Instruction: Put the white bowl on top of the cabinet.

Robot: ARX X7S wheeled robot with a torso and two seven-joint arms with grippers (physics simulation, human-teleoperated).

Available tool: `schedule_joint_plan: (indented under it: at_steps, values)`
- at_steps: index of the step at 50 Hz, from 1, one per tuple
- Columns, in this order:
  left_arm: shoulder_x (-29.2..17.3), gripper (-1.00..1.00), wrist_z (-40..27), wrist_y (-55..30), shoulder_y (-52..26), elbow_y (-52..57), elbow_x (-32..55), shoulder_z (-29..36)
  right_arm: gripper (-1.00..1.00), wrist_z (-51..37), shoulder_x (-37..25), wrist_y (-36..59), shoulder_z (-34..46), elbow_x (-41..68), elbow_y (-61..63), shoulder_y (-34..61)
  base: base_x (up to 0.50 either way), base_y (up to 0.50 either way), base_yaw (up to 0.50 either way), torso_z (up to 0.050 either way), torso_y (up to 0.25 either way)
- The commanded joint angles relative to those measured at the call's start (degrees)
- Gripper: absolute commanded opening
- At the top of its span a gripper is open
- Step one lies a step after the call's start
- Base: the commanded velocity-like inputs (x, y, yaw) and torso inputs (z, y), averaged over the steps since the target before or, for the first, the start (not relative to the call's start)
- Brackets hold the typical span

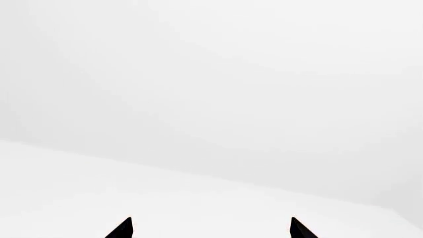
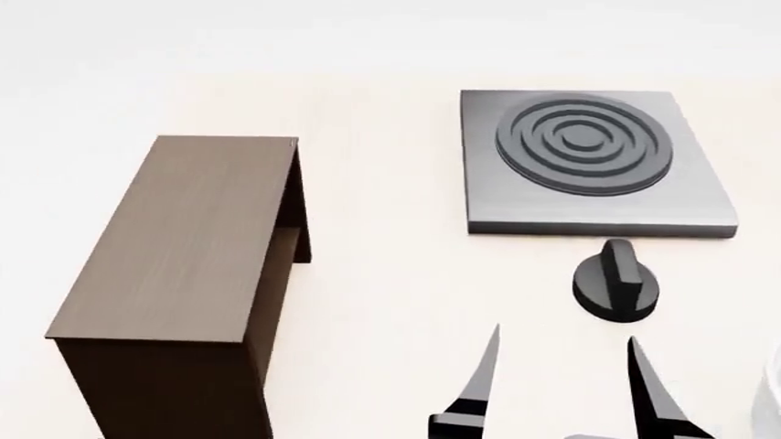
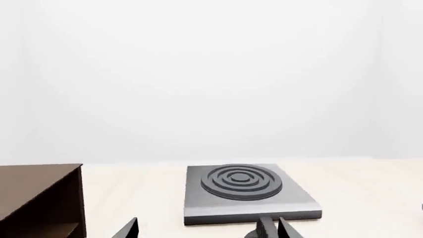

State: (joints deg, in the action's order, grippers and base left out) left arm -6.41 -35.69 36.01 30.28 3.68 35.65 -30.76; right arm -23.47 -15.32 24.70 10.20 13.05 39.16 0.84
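Observation:
The cabinet (image 2: 183,238) is a long dark wood-grain box standing at the left in the head view, with nothing on its flat top. A corner of it also shows in the right wrist view (image 3: 39,193). My right gripper (image 2: 564,384) is open and empty at the bottom of the head view, just in front of the black knob. Its fingertips (image 3: 129,228) also show spread apart in the right wrist view. My left gripper (image 1: 211,227) is open and empty, facing only plain white. The white bowl is not clearly in view. A pale sliver (image 2: 773,393) at the head view's right edge may be it.
A grey square stove plate (image 2: 586,165) with a ringed burner lies at the back right, also in the right wrist view (image 3: 244,193). A black knob (image 2: 616,279) lies in front of it, close to my right fingertips. The pale tabletop (image 2: 379,293) runs between cabinet and stove.

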Motion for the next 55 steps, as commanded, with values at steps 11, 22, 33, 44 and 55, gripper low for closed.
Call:
schedule_joint_plan:
  at_steps: [11,22,33,44,55]
  values:
    - [-0.32,1.00,-0.27,0.36,0.13,-0.19,0.24,0.43,1.00,-0.80,0.15,0.08,-1.02,2.44,-0.44,0.18,0.00,0.14,0.00,0.000,0.000]
    - [-0.43,1.00,-0.50,0.48,0.27,-0.14,0.32,0.61,1.00,-0.87,-0.43,-1.82,-0.57,2.01,-0.39,-0.31,0.28,0.00,0.00,0.000,0.000]
    - [-0.68,1.00,-0.45,0.55,-0.08,-0.76,0.34,0.97,1.00,-1.75,-0.28,1.22,-1.14,4.01,-0.60,0.91,0.18,0.00,0.00,0.000,0.000]
    - [-0.82,1.00,-0.49,0.64,-0.19,-1.07,0.45,1.24,1.00,-3.80,-2.01,8.42,-0.50,3.63,2.04,3.89,0.00,0.00,0.00,0.000,0.000]
    - [-0.87,1.00,-0.69,0.83,0.00,-1.00,0.57,1.29,1.00,-4.23,-4.60,16.47,0.25,4.35,6.53,7.39,0.00,0.00,0.00,0.000,0.000]
